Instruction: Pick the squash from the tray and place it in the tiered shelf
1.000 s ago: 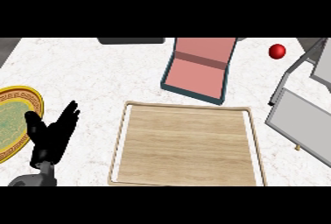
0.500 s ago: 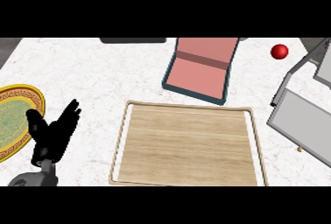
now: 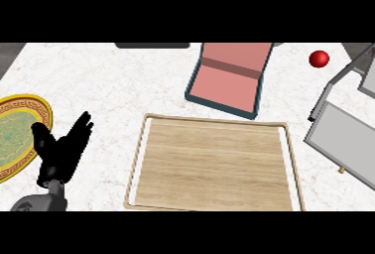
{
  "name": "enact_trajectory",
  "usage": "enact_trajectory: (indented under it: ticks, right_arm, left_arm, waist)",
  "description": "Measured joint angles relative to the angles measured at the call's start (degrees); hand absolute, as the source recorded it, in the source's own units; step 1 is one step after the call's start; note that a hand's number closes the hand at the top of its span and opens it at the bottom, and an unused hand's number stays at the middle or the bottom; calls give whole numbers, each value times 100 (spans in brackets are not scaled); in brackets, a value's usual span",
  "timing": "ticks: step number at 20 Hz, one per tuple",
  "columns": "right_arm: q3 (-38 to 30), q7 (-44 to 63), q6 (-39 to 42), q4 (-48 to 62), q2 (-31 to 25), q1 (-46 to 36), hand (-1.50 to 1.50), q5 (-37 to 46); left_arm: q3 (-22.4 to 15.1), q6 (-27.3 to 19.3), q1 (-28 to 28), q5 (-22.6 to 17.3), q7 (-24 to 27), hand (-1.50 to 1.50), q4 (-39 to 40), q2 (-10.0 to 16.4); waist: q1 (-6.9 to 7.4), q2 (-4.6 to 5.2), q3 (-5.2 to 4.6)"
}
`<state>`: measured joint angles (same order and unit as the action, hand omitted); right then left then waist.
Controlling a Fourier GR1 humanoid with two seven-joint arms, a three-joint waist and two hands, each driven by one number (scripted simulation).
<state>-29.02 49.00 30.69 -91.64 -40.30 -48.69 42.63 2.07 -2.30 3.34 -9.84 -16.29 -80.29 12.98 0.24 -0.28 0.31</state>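
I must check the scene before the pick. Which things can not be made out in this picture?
- Squash: shows nowhere in the head view, not on the wooden tray.
- Right hand: outside the view.
- Tiered shelf: cut off by the right edge; its levels cannot be told.
- Plate: cut off by the left edge.
- Dark object at the top edge: mostly cut off, unidentifiable.

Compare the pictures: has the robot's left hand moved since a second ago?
No. The left hand remains open between the plate and the wooden tray, with the same gap to both.
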Motion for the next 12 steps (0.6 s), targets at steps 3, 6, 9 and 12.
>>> enact_trajectory:
  ticks: [3, 6, 9, 12]
  right_arm:
    - [16, -240, -283, 346, -100, 58, 150, 77]
    - [18, -478, -482, 657, -246, 149, 150, 132]
    - [4, -745, -738, 902, -328, 233, 150, 136]
    - [-20, -996, -913, 1054, -362, 328, 150, 65]
  left_arm:
    - [-25, -43, -3, 70, 18, 0, -37, -63]
    - [-15, -17, -5, 119, 138, 0, 44, -89]
    - [-10, -22, -32, 162, 128, 0, -16, -98]
    - [25, 0, -22, 148, 76, 0, -15, -108]
  waist:
    - [14, 5, -1]
    - [15, 4, 2]
    - [18, 4, 2]
    - [13, 3, 0]
